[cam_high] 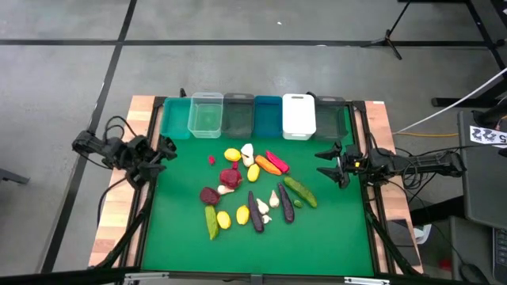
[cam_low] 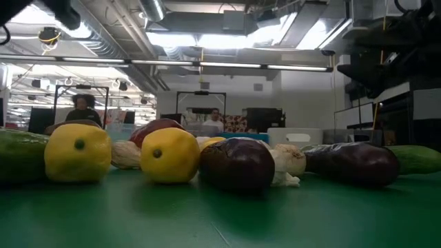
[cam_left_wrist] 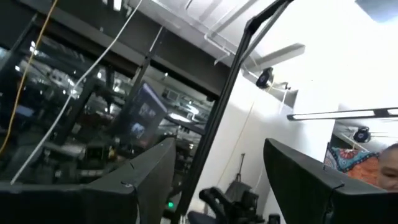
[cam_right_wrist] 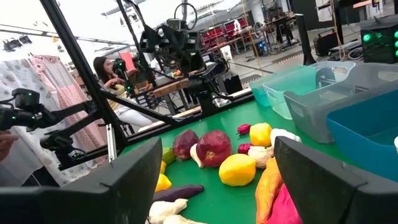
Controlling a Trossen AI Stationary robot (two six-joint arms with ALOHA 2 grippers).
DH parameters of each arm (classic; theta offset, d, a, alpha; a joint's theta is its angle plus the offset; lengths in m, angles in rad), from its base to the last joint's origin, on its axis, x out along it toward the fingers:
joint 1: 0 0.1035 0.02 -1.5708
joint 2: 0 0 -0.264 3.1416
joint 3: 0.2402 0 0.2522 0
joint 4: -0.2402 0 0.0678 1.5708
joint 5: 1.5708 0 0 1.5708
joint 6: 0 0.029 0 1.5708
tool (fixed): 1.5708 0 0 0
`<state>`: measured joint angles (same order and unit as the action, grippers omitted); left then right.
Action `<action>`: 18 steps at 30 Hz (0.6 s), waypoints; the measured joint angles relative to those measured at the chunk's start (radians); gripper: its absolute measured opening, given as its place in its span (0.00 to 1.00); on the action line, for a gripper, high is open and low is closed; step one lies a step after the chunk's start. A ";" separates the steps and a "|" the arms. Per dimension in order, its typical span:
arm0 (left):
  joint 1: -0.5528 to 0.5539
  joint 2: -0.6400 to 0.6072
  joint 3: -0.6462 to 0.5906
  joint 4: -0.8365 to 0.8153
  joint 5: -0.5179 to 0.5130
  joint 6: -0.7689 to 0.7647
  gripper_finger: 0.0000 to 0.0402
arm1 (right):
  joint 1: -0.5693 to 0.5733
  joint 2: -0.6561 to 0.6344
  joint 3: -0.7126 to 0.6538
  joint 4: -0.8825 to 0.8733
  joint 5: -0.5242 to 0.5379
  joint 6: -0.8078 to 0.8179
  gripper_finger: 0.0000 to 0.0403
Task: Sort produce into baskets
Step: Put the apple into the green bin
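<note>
Produce (cam_high: pixel 252 188) lies in a loose heap mid-mat, all of it short of the bins. Landmark: the white bin (cam_high: pixel 299 115).

- Bins stand in a row along the mat's far edge. From the white bin toward the left arm: blue bin (cam_high: pixel 267 115), grey bin (cam_high: pixel 238 115), clear bin (cam_high: pixel 205 115), teal bin (cam_high: pixel 176 119). On the white bin's other side: dark green bin (cam_high: pixel 333 119). No produce visible in any bin.
- Nearest the white bin: red pepper (cam_high: pixel 277 161) and carrot (cam_high: pixel 271 165), side by side, touching.
- Further from it: garlic (cam_high: pixel 248 151) and a lemon (cam_high: pixel 232 155), then a beet (cam_high: pixel 230 176).
- A small red piece (cam_high: pixel 211 159) sits apart, on the heap's left-arm side.
- A cucumber (cam_high: pixel 300 191) lies on the right-arm side of the heap; two eggplants (cam_high: pixel 255 212) sit near the mat's middle, tilted.
- Farthest from the white bin: a second cucumber (cam_high: pixel 211 222) with another lemon (cam_high: pixel 224 219) just beside it.
- Low view: two lemons, an eggplant and garlic close up, the two lemons apart.

Left gripper (cam_high: pixel 166 149) hangs at the mat's left edge, below the teal bin, fingers (cam_left_wrist: pixel 143 177) parted, grasping nothing. Right gripper (cam_high: pixel 326 164) hangs at the right edge, below the dark green bin, fingers (cam_right_wrist: pixel 134 180) spread wide, nothing between them.

Green mat (cam_high: pixel 317 237) covers the desk (cam_high: pixel 111 229).

People sit in the room beyond.
</note>
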<state>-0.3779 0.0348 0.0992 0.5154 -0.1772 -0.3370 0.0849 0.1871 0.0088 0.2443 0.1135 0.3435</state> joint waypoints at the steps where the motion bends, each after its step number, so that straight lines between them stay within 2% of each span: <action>1: 0.000 0.018 0.020 0.002 0.001 -0.002 0.60 | 0.000 0.000 0.004 -0.001 0.000 0.000 0.77; 4: 0.000 0.104 0.086 0.030 0.018 -0.060 0.60 | 0.000 0.001 0.025 -0.006 0.000 0.000 0.77; 6: 0.000 0.180 0.119 0.108 0.018 -0.075 0.60 | 0.000 0.000 0.056 0.001 0.000 0.000 0.77; 10: 0.016 0.336 0.175 0.348 0.011 0.079 0.60 | 0.000 0.000 0.117 -0.001 -0.001 -0.003 0.77; 12: 0.020 0.409 0.229 0.363 0.010 0.094 0.60 | 0.000 0.000 0.147 0.003 -0.001 -0.009 0.77; 14: 0.017 0.479 0.308 0.229 0.010 0.104 0.60 | 0.000 0.000 0.172 -0.004 -0.019 -0.010 0.77; 18: 0.016 0.664 0.537 -0.234 -0.016 0.066 0.60 | 0.000 0.000 0.211 -0.012 -0.079 -0.011 0.77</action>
<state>-0.3619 0.6987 0.6362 0.2814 -0.1928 -0.2713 0.0849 0.1871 0.2197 0.2322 0.0348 0.3328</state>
